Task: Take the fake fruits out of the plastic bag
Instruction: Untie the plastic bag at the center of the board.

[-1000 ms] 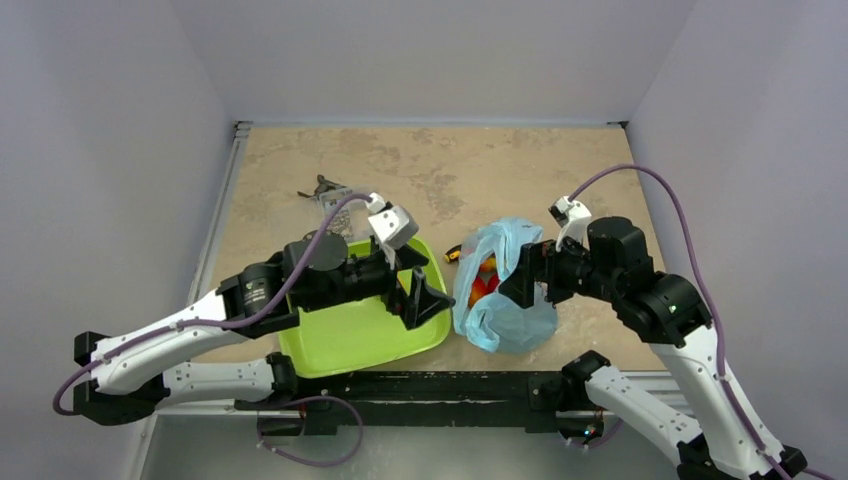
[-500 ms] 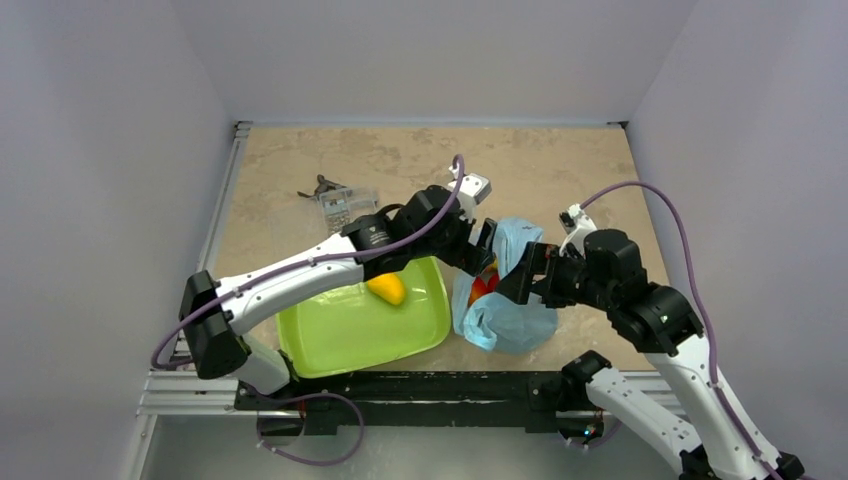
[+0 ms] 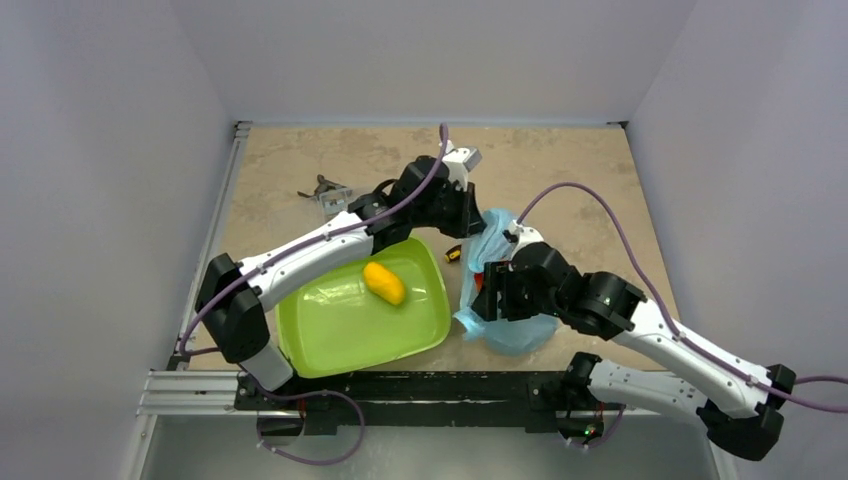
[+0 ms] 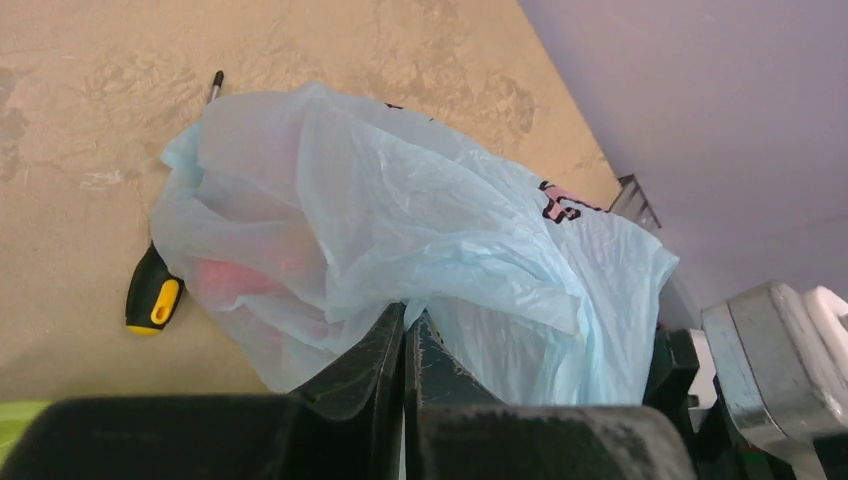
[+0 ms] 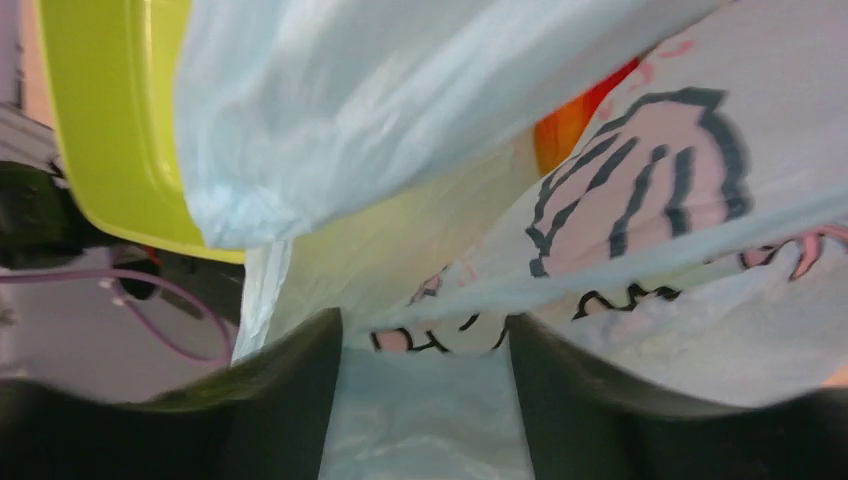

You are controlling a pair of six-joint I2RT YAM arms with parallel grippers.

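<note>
The plastic bag (image 3: 520, 335) lies crumpled to the right of the tray, light blue with pink and dark marks (image 5: 630, 200). My left gripper (image 3: 472, 212) is at its far edge, shut on a pinch of the bag's film (image 4: 408, 312). Fake fruits show only as a red blur through the film (image 4: 225, 280), an orange-red patch (image 5: 570, 135) and a bit of red at the bag's mouth (image 3: 479, 283). My right gripper (image 3: 487, 297) is at the bag's near left side. Its jaws stand apart, with bag film lying between them (image 5: 425, 335).
A lime-green tray (image 3: 330, 340) sits left of the bag and holds one orange-yellow oval fruit (image 3: 385, 283). A screwdriver with a yellow and black handle (image 3: 453, 254) (image 4: 152, 295) lies between tray and bag. Small tools (image 3: 330, 195) lie at the back left.
My left arm swung from over the tray to the bag's far edge and shut on the film. The oval fruit now lies uncovered in the tray. My right gripper moved down-left and narrowed its jaws.
</note>
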